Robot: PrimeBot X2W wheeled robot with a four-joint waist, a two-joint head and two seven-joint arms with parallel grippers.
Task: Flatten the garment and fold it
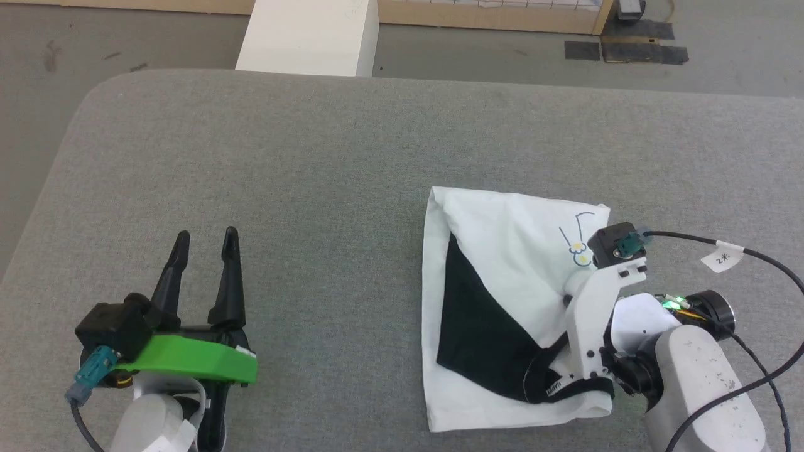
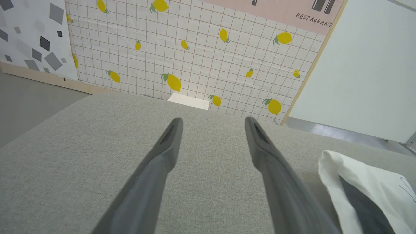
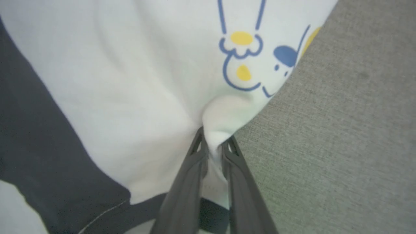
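In the head view, the T-shirt [image 1: 502, 251] lies on the right part of a grey padded table [image 1: 314, 157], in a compact, roughly square bundle. A black sleeve is laid slantwise across the white body, and the black neckline sits at the near edge. The right gripper [image 1: 575, 290] is at the bundle's right edge, just below the small print, with its fingers mostly hidden under the wrist. The left gripper [image 1: 206, 234] sits at the lower left over bare table, well apart from the shirt, with its two fingers spread.

In the left wrist view, the fingers [image 2: 169, 146] stand wide apart with nothing between them and grey table below. A white corner of the shirt with some black cloth shows at the lower right. A lemon-patterned wall [image 2: 195, 48] stands behind the table.

In the right wrist view, the fingers are drawn almost together on a small fold of white cloth at the shirt's edge, just under the blue and yellow cartoon print. Black sleeve cloth lies to the left and table to the right.

The shirt looks folded into a flat, neat rectangle, so the flattening seems done. The right gripper has only taken hold of an edge. Only a last adjustment of the folded shirt appears to be left.
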